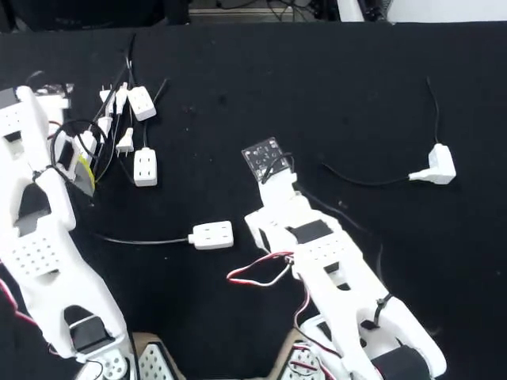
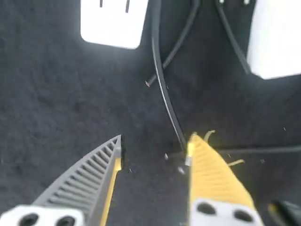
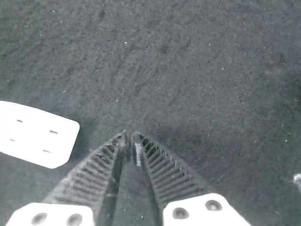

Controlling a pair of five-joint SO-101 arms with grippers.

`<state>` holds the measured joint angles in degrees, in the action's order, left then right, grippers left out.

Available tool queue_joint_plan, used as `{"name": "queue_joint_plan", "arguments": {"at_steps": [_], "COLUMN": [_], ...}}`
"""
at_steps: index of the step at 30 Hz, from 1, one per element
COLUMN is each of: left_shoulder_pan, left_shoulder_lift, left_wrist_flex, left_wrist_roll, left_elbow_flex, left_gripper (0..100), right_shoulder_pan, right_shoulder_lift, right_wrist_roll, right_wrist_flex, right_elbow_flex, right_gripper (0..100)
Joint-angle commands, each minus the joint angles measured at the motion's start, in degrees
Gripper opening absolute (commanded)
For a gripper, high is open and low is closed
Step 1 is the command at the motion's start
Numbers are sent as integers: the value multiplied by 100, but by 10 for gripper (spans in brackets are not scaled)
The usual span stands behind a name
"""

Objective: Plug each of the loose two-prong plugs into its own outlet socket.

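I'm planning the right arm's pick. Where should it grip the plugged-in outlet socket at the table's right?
Grip the socket across its wide body, from above. It lies flat with its narrow end pointing toward mid-table and cords leaving that end and the far side, so pinching its flanks should keep both free. The right gripper is shut; open it first.

No readable text, label or number anywhere.
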<state>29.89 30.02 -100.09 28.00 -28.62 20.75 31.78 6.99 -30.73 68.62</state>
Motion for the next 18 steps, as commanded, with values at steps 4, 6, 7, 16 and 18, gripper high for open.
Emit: {"name": "queue_joint_plan", "arguments": {"at_steps": [4,6,7,16,18], "left_shoulder_pan": [-303,-374,-418,-418,-426], "left_shoulder_lift": [-862,-765,-668,-308,-273], "left_wrist_flex": [299,615,765,1064,1064], "left_wrist_roll": [-193,-281,-281,-299,-299], "left_elbow_flex": [567,840,998,1244,1253], "left_gripper": [252,252,252,193,111], "right_shoulder_pan": [-53,-53,-53,-53,-53], "right_shoulder_lift": [259,259,259,259,259], "right_wrist_roll": [-26,-26,-26,-26,-26], "right_wrist_flex": [141,141,141,141,141], "right_elbow_flex": [-75,-66,-66,-75,-75], "right_gripper": [15,15,15,15,15]}}
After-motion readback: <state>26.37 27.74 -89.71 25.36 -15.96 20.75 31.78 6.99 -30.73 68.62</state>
